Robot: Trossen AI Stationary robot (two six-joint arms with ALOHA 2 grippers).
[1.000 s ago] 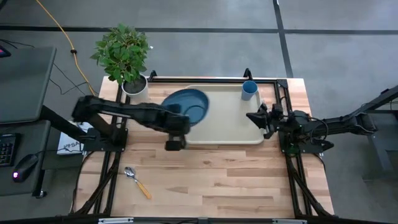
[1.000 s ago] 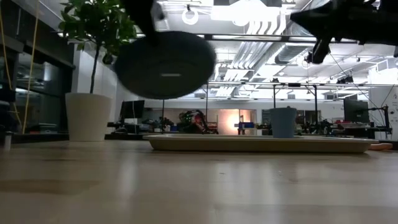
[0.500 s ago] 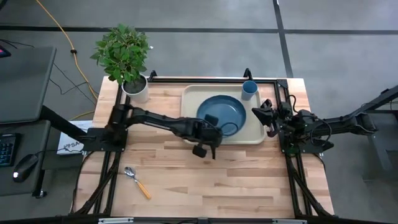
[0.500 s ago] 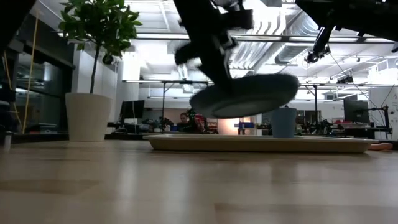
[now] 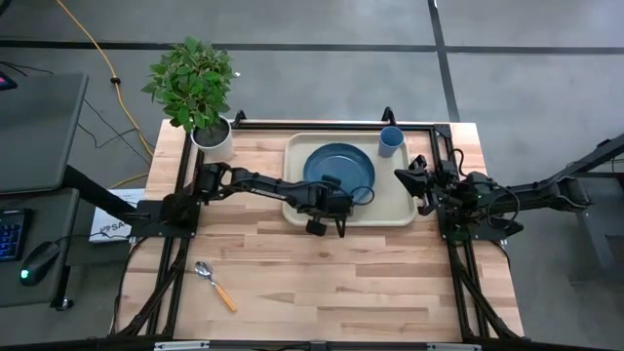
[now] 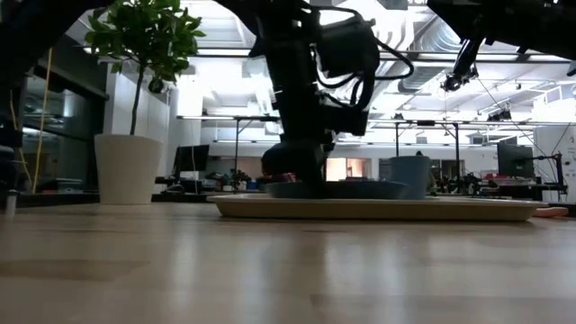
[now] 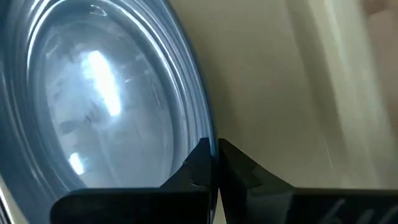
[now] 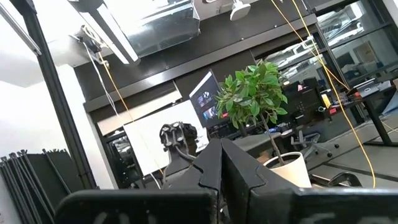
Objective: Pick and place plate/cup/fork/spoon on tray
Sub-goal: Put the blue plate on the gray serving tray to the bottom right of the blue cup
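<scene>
The dark blue plate (image 5: 338, 166) lies flat on the beige tray (image 5: 398, 207), and also shows in the low view (image 6: 346, 190). My left gripper (image 5: 331, 198) stands at the plate's near edge, shut on its rim. The light-blue cup (image 5: 390, 141) stands upright in the tray's far right corner. The orange-handled spoon (image 5: 214, 284) lies on the table at the near left. My right gripper (image 5: 417, 185) hovers shut and empty over the tray's right rim. An orange handle, likely the fork's, shows right of the tray in the low view. My left gripper pinches the plate's raised rim (image 7: 203, 127) at its near edge, one finger (image 7: 198, 163) inside the rim and one outside over the tray floor. The fingers come from above, pointing down. The plate sits level with its bottom on the tray.
A white pot with a green plant (image 5: 207, 129) stands at the table's far left corner. A black frame rail (image 5: 312, 124) runs behind the tray. Bare wood (image 5: 370, 283) spreads across the near half of the table, right of the spoon.
My left gripper has carried the plate from the tray's left end toward the table's right, then down. The plate, tilted and in the air before, now lies level on the tray's middle. My left gripper stays shut on it.
</scene>
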